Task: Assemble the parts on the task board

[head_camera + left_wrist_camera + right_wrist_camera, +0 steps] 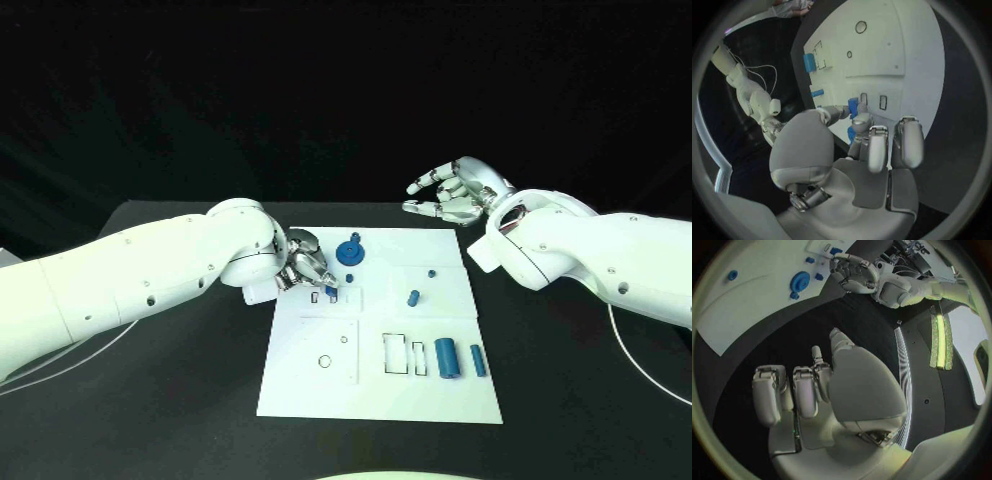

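Blue peg (853, 106) pinched between left hand (306, 262) fingers (837, 112), over task board (433, 400).

Two cylinders (462, 357) lie on the task board (433, 400), right of its slots (402, 355).

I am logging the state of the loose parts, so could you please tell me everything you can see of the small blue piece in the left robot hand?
The small blue piece is a short, plain blue peg, plastic by its look. The left robot hand pinches it between fingertips, over the task board, beside two small rectangular slots. In the head view its lower tip shows below the fingers. It does not touch the board.
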